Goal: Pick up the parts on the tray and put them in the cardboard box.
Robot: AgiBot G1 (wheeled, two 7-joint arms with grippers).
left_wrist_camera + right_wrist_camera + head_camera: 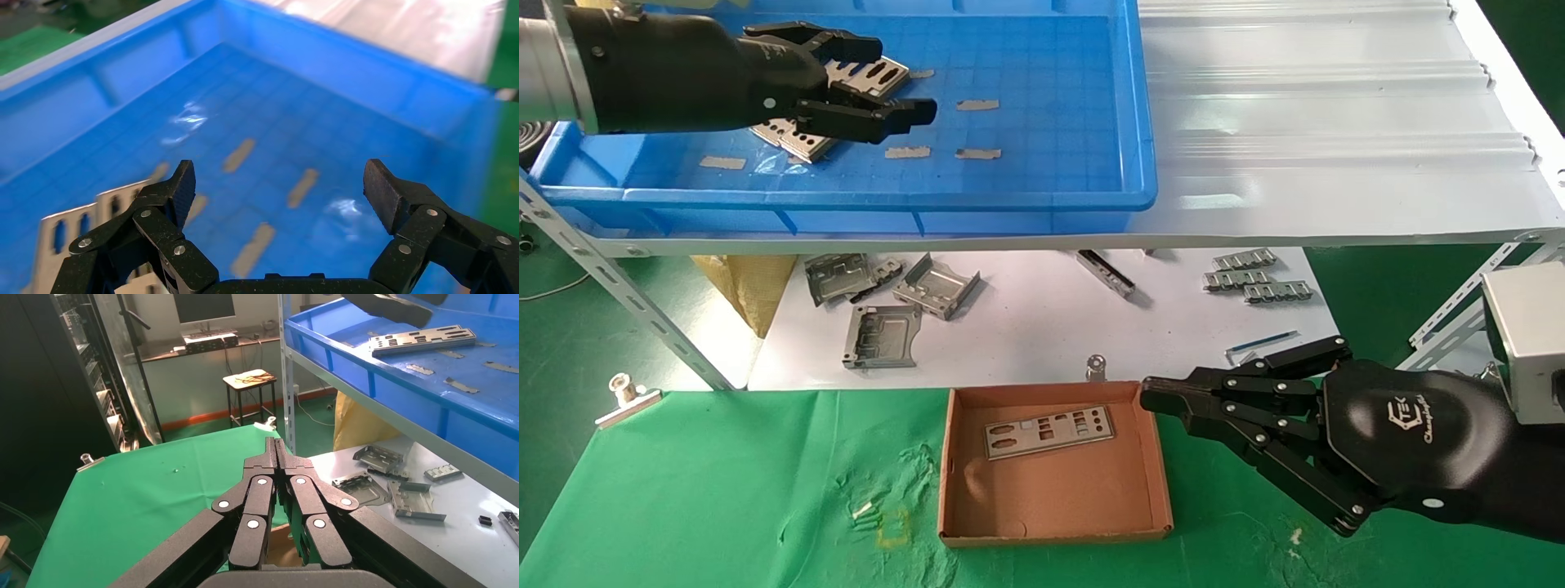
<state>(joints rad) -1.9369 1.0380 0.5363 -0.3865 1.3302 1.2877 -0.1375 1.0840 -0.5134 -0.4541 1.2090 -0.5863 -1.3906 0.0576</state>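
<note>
The blue tray [846, 198] sits on the upper shelf at the left. Several silver plates [802, 144] lie stacked in its left part. My left gripper [899, 77] hovers open and empty just above their right end. In the left wrist view, the left gripper [281, 184] shows its jaws wide apart over the tray floor [287, 116], with the plates [64, 226] beside one finger. The cardboard box [1050, 535] sits on the green cloth and holds one plate [1048, 430]. My right gripper [1152, 396] is shut and empty at the box's far right corner; it also shows in the right wrist view [275, 444].
Bent metal brackets [883, 335] and chain-like strips [1258, 282] lie on the white lower shelf. Tan tape bits [977, 104] dot the tray floor. Metal clips [625, 396] hold the green cloth. Slanted shelf struts [617, 282] flank both sides.
</note>
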